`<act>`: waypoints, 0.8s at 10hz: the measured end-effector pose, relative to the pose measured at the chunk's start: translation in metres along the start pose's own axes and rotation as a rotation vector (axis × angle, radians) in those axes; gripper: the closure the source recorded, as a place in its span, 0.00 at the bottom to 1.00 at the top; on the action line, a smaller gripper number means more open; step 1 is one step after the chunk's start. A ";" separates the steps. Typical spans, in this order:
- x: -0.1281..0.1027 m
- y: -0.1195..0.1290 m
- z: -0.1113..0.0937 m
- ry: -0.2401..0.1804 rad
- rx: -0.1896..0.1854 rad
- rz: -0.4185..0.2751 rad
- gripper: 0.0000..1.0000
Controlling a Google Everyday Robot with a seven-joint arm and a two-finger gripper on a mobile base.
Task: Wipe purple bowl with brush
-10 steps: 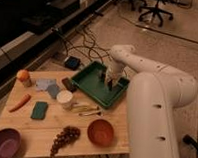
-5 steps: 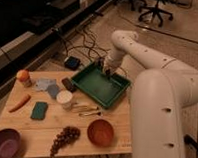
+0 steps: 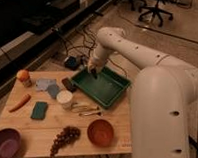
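Note:
The purple bowl [image 3: 5, 144] sits at the near left corner of the wooden table [image 3: 45, 125], dark outside and lighter violet inside. My gripper [image 3: 93, 71] hangs over the far left corner of the green tray [image 3: 100, 86], far from the bowl. Something small and dark shows at its tip. I cannot tell whether that is the brush. No brush shows elsewhere on the table.
An orange-brown bowl [image 3: 100, 132], grapes [image 3: 64, 138], pale wooden utensils [image 3: 86, 110], a white cup [image 3: 65, 99], a black block [image 3: 68, 84], blue cloth [image 3: 48, 86], a green sponge [image 3: 39, 110], a carrot [image 3: 19, 102] and an orange jar [image 3: 24, 78] lie on the table. Cables lie behind it.
My gripper has moved left across the green tray, from its right side to its far left corner. The things on the table have not moved.

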 end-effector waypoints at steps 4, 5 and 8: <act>0.059 0.082 0.008 0.050 -0.024 -0.226 1.00; 0.078 0.107 0.007 0.064 -0.040 -0.305 1.00; 0.125 0.153 0.005 0.107 -0.086 -0.476 1.00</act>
